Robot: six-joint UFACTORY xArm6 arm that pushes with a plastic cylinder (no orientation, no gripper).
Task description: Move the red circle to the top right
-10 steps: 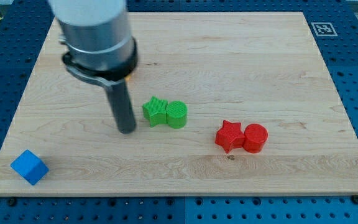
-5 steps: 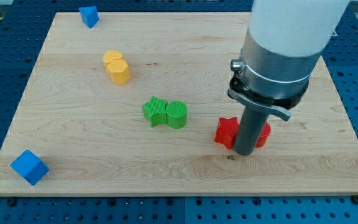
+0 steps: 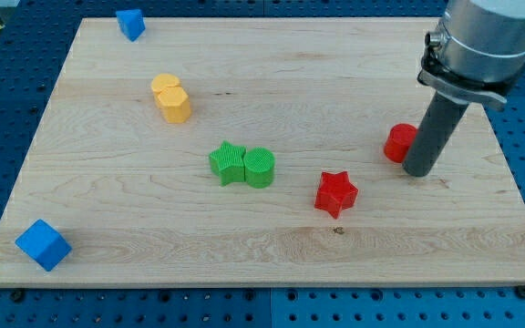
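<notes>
My tip [image 3: 418, 171] is pressing against the red circle's [image 3: 398, 143] right side, well apart from the red star [image 3: 336, 193]; no claw is showing.

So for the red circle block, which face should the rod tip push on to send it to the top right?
Push the red circle block on its lower-left side. It is a short round cylinder, so contact should line up through its centre or it will slip sideways. My tip now sits against its lower-right side, so it would probably need to come round toward the red star block first.
</notes>
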